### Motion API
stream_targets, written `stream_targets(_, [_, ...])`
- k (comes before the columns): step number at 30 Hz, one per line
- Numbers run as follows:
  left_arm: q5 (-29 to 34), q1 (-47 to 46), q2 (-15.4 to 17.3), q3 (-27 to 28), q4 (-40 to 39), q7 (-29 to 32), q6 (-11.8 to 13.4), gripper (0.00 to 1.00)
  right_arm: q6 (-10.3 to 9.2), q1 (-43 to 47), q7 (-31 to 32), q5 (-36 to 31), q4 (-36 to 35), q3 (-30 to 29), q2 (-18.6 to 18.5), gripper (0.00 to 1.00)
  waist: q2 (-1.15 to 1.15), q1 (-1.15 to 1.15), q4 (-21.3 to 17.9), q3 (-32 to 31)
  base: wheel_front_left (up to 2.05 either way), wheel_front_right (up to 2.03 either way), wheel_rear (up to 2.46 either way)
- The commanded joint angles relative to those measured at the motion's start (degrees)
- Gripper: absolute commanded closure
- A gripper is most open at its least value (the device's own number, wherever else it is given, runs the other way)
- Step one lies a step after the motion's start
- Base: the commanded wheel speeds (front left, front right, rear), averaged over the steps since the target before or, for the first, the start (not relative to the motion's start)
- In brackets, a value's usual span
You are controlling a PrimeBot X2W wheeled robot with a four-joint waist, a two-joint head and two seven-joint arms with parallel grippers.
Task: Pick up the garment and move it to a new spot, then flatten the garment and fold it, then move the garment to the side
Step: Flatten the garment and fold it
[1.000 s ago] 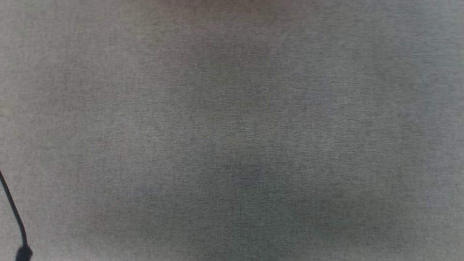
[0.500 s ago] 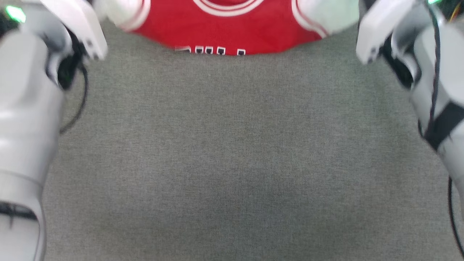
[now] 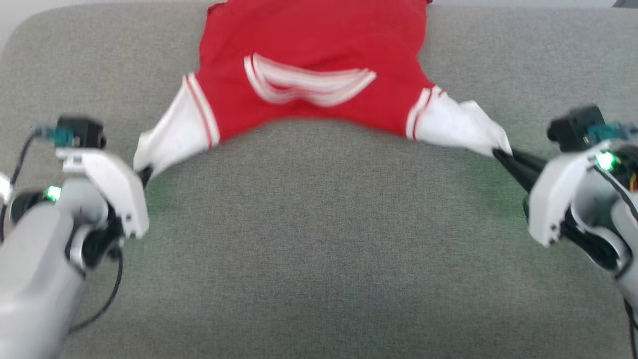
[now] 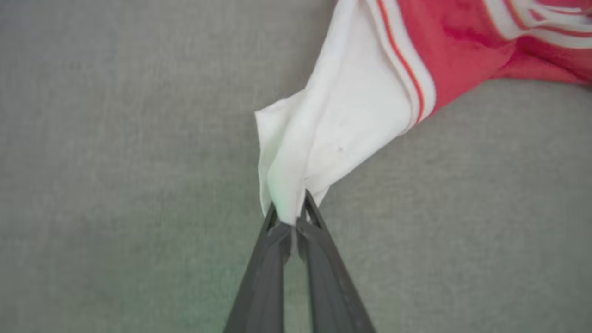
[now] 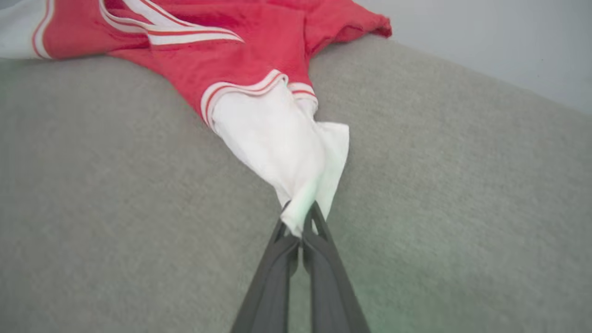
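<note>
The garment (image 3: pixel 309 60) is a red jersey with white sleeves and white-striped trim, spread across the far half of the grey cushion. My left gripper (image 3: pixel 145 174) is shut on the tip of the white sleeve at the left, and the left wrist view shows the cloth pinched at the left gripper (image 4: pixel 290 216) tips. My right gripper (image 3: pixel 498 155) is shut on the tip of the other white sleeve, also pinched between the right gripper (image 5: pixel 299 221) tips in the right wrist view. The garment (image 5: pixel 222 41) stretches between both grippers, its lettering hidden.
The grey fabric surface (image 3: pixel 319 249) runs wide and bare in front of the garment. Its rounded far edge (image 3: pixel 75 10) meets a pale wall at the top left. My pale forearms stand at both lower corners.
The head camera has tilted up, bringing the whole garment and the cushion's far edge into the picture. Both grippers still hold the sleeve tips, now lower in the view and spread wide.
</note>
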Motion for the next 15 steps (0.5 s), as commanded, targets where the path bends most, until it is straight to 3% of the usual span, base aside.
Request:
stream_targets(1, [-0.49, 3.97, 1.78, 0.34, -3.24, 1.20, 2.10, 1.00, -0.02, 3.11, 1.37, 0.60, -2.02, -1.35, -0.93, 1.00, 0.00, 0.00, -0.10, -0.46, 0.00, 0.00, 0.00])
stream_targets(10, [-0.93, 22.59, 9.46, 1.29, -21.72, 4.44, 15.67, 1.00, -0.02, 17.96, 9.30, 0.76, -12.08, -4.80, -5.72, 1.00, 0.00, 0.00, -0.22, -2.29, 0.00, 0.00, 0.00])
stream_targets(15, [-3.56, 29.35, 9.51, 2.15, -27.87, 4.25, 18.57, 1.00, -0.02, 24.02, 13.42, 3.32, -14.52, -5.17, -6.45, 1.00, 0.00, 0.00, -0.29, -2.84, 0.00, 0.00, 0.00])
